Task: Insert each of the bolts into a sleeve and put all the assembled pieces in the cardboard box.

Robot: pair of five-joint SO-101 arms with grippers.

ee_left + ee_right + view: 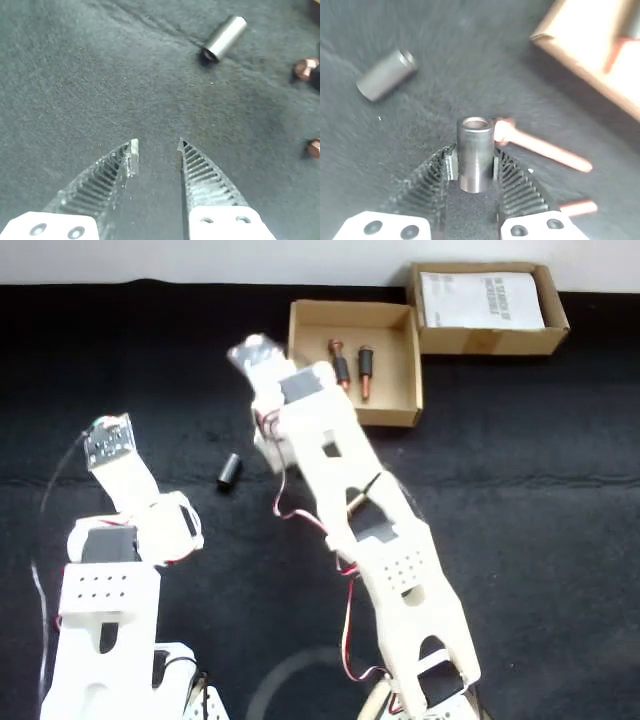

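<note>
High view. Black cloth (540, 540) covers the table. The open cardboard box (380, 417) is at far centre. Two assembled pieces (341, 365) lie side by side inside it, each a dark sleeve on a copper-coloured bolt. A second box (480, 340) touches its far right corner and holds a printed sheet (480, 298); the print is too small to read. A loose sleeve (230, 471), short, dark and cylindrical, lies on the cloth between the left arm (110, 580) and the right arm (340, 460).

Left wrist view. The left gripper (156, 150) hangs over bare cloth, jaws apart with nothing between them. The loose sleeve lies on its side well beyond the tips. Two copper bolt heads (305, 68) show at the edge.

Right wrist view. The right gripper (473, 157) is clamped on the held sleeve (476, 145), a grey metal tube standing upright, bore open to the camera. A bolt (540, 145) lies on the cloth just beside it. The box corner is beyond.
</note>
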